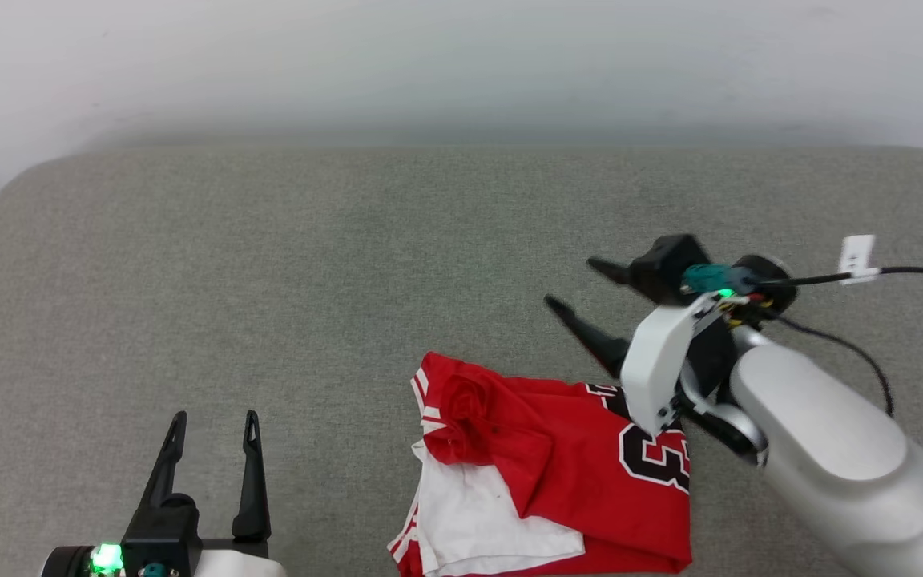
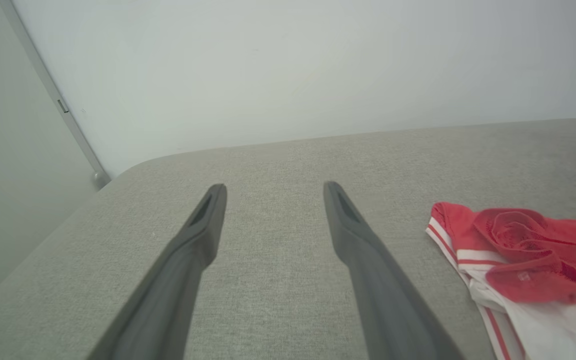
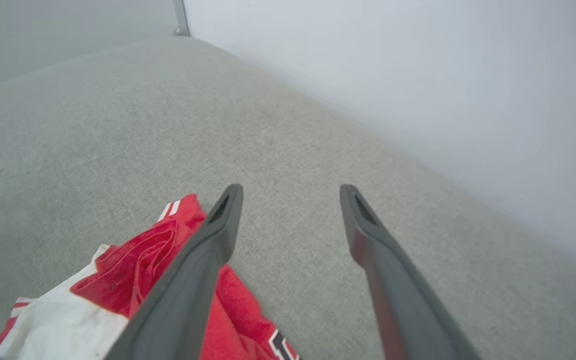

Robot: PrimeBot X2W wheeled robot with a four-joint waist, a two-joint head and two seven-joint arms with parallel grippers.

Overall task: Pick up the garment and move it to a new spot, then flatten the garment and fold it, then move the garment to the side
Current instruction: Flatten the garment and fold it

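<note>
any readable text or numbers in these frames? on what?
"3": black digit with white outline on the garment, head view; more print beside it is partly hidden and can't be read.
White tag on the cable: dark marks, too blurred to read.
Right wrist view: a black-and-white scrap of the garment's print at the bottom edge, cut off and unreadable.

The garment [image 1: 590,481] runs off the head view's bottom edge; the right arm [image 1: 830,449] hides part of its black number [image 1: 654,465].
</note>
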